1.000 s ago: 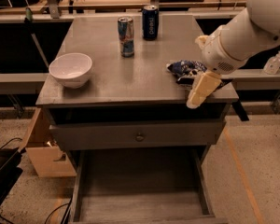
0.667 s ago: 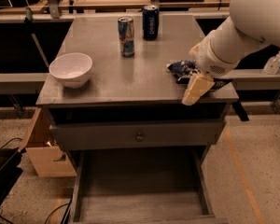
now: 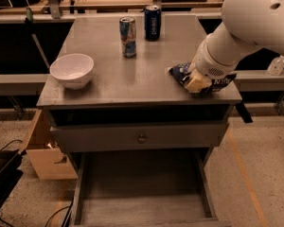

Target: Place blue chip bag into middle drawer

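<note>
- My gripper [image 3: 197, 82] is down at the right front corner of the grey tabletop [image 3: 132, 79], its cream-coloured tip resting on the blue chip bag [image 3: 179, 72].
- Whether I have hold of the bag or am only pressing on it, I cannot tell; my own wrist hides the contact.
- My arm [image 3: 248, 25], thick and white, comes in from the upper right and covers the middle of the bag.
- The blue chip bag lies flat on the tabletop near the right edge. One crinkled end shows to the left of my gripper and another part shows to its right, close to the table's corner.
- The middle drawer [image 3: 142, 208] stands pulled out below the cabinet, towards the camera. Its grey floor is bare and its thin side walls run along either side.
- Above it, a closed drawer front [image 3: 99, 137] carries a small round knob [image 3: 141, 138].
- A white bowl [image 3: 72, 70] sits upright at the left front of the tabletop, well apart from the bag.
- Two cans stand upright near the back: a silver-and-blue can [image 3: 128, 37] and, just beside it to the right and a little further back, a dark blue can [image 3: 152, 22].
- A cardboard box [image 3: 43, 151] sits on the floor to the left of the cabinet.
</note>
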Available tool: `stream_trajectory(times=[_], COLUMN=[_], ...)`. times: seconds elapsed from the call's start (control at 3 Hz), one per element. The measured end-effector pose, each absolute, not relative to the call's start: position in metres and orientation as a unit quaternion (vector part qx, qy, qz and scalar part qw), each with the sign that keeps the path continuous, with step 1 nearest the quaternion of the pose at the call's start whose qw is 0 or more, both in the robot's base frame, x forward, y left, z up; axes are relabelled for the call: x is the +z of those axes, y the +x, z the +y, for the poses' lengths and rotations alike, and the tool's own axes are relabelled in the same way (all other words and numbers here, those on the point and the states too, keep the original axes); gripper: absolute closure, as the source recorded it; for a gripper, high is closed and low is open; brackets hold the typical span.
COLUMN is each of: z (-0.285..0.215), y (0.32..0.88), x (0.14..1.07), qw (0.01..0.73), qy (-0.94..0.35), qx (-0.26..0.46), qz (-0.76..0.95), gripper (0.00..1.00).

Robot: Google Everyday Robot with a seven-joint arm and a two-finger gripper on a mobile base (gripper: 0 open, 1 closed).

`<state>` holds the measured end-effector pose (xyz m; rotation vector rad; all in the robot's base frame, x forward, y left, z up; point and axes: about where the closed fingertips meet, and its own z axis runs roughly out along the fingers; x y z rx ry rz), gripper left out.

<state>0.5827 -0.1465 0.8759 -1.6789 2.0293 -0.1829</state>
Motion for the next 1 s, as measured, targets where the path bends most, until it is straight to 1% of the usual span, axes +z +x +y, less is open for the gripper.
stream_trajectory(times=[0.33, 0.67, 1.0], z=[-0.146, -0.1457, -0.1457], y=[0.5821, 0.5817, 0.5817], x=[0.8763, 0.8765, 0.8766], qw=[0.248, 0.248, 0.248], qy=[-0.616, -0.617, -0.617], qx=[-0.068, -0.068, -0.068], qz=[0.744, 0.744, 0.744], gripper=[0.95, 1.0, 1.0])
